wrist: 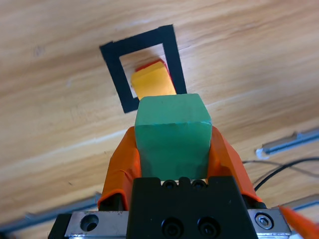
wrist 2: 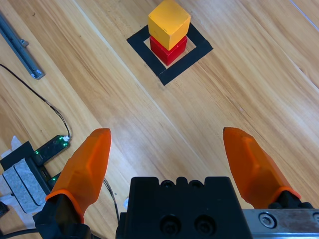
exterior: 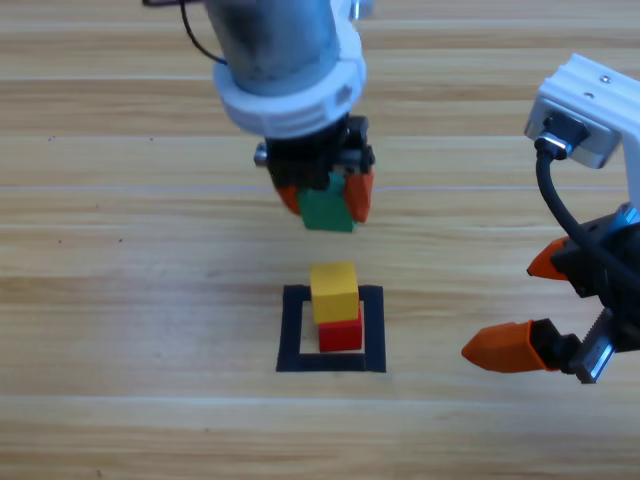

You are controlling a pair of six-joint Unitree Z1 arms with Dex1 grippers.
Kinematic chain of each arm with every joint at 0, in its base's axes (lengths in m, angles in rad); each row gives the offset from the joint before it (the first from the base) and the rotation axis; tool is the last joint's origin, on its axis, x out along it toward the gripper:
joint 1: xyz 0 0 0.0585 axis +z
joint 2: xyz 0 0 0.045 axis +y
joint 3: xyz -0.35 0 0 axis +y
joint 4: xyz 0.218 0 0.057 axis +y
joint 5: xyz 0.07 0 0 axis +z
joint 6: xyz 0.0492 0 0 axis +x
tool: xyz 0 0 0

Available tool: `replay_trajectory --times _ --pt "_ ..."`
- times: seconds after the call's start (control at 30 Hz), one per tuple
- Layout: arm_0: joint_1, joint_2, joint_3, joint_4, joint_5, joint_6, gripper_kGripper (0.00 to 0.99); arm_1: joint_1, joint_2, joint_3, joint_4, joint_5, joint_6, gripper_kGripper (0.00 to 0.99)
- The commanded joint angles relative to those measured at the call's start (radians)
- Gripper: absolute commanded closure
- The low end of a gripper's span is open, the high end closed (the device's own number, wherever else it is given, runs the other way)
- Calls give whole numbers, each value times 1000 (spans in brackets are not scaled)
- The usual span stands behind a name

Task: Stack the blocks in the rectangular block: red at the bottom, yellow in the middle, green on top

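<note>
The green cube (exterior: pixel 326 210) is clamped in the left gripper's (exterior: pixel 326 196) jaws, above the desk (exterior: pixel 120 300). Nearby, yellow (exterior: pixel 334 291) sits on red (exterior: pixel 341 334) inside the tape rectangle (exterior: pixel 291 330). The right gripper (exterior: pixel 520 305) waits at the right edge, jaws wide.

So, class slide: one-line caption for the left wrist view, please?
Left gripper carries the green cube above the yellow cube stacked on red inside the tape rectangle.

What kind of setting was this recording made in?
Probably a robot lab bench set up for a stacking exercise. A pale wooden table carries a black tape rectangle as a target. Loose cables and a small circuit board with green lights lie on it, and a metal rail.
</note>
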Motion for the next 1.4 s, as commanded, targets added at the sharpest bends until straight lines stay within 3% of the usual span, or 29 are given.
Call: replay_trajectory --times 0.03,0.3,1.4 --pt "-44 107 -23 40 56 -220 964 21 15 15 -9 -10 6 0" --pt "-56 149 -40 42 88 -357 964 21 14 16 -7 -10 6 0" --pt "-56 192 -31 42 104 -332 964 21 26 16 -12 -10 3 0"
